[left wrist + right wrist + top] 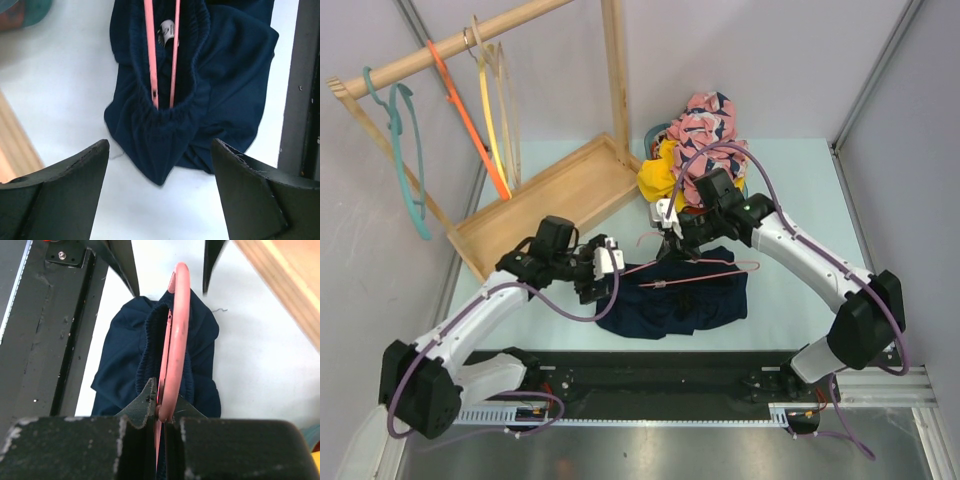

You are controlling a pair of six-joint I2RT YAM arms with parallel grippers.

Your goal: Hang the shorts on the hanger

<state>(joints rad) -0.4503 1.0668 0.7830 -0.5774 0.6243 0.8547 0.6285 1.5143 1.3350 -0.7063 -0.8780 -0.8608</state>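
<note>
The dark navy shorts (675, 300) lie crumpled on the table between the two arms. The pale-pink hanger (695, 270) runs through the elastic waistband, and its two thin bars (150, 50) go into the waist opening of the shorts (225, 75). My right gripper (670, 235) is shut on the hanger (179, 315) near its middle, above the shorts (120, 360); the jaws (162, 412) pinch the pink wire. My left gripper (610, 270) stands open just left of the shorts, its fingers (75, 190) wide apart with nothing between them (159, 150).
A wooden rack with a tray base (560, 190) stands at the back left, carrying orange (465, 115), yellow (485, 100) and teal (405, 150) hangers. A pink floral garment (705, 120) and a yellow garment (660, 170) are piled behind the right gripper. A black rail (670, 370) lines the near edge.
</note>
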